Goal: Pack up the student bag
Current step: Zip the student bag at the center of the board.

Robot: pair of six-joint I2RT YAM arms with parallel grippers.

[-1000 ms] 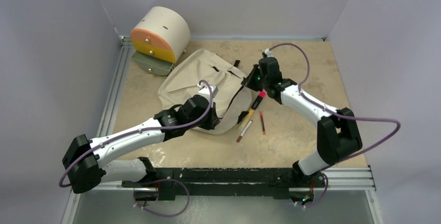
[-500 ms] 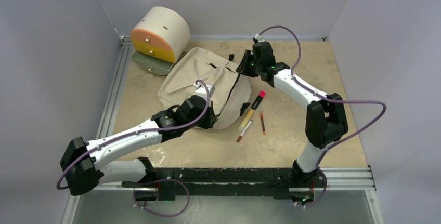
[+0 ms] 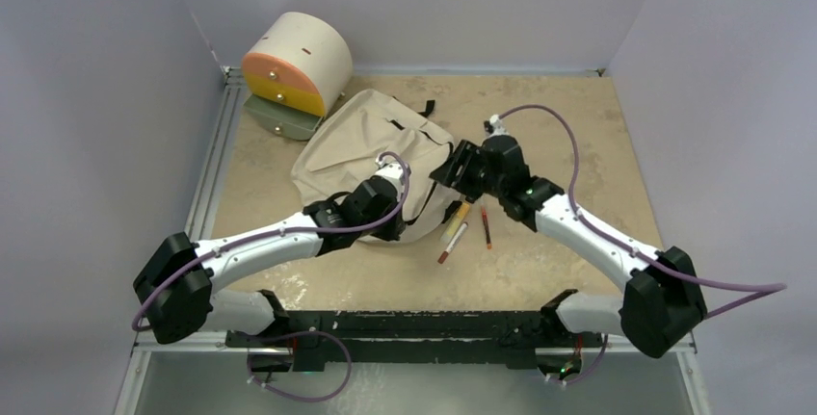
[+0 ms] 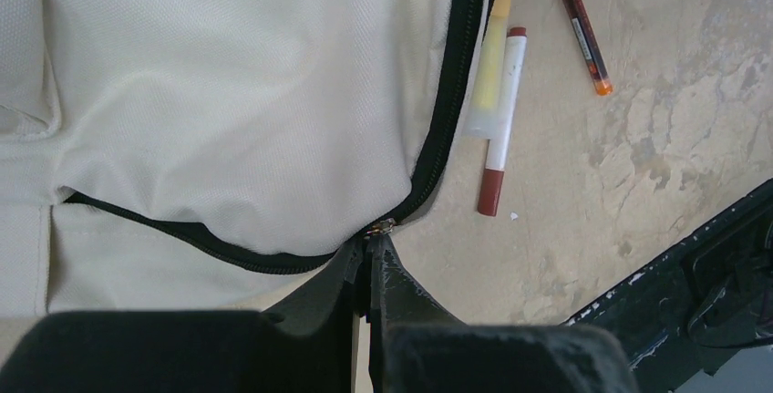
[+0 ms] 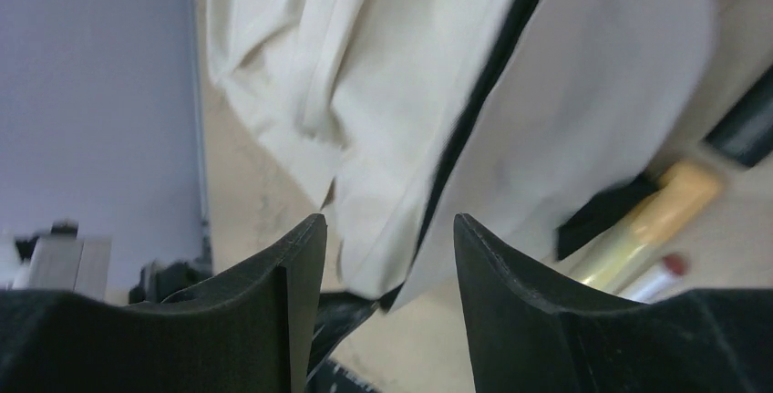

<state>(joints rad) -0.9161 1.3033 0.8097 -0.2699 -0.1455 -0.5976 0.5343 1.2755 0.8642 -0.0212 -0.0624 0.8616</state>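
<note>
Where the pale lilac walls (image 3: 434, 1) close in on three sides, a mottled beige table (image 3: 578, 136) fills the floor of the cell, with a metal rail (image 3: 206, 179) down its left edge. The student bag (image 3: 352, 145) lies flat left of centre, towards the far side, cream cloth edged by a black zipper. At the far left corner, just beyond the bag, sits a cream-and-orange drawer unit (image 3: 294, 64). The left gripper (image 4: 372, 245) is at the bag's near edge, its fingers pinched together on the small metal zipper pull (image 4: 381, 225). The right gripper (image 5: 387, 229) hangs over the bag's right edge, fingers apart, nothing between them. On the bare table just right of the bag lie a yellow highlighter (image 4: 492, 56), a white marker (image 4: 504, 119) touching it and, slightly apart, an orange pen (image 4: 577, 24).
</note>
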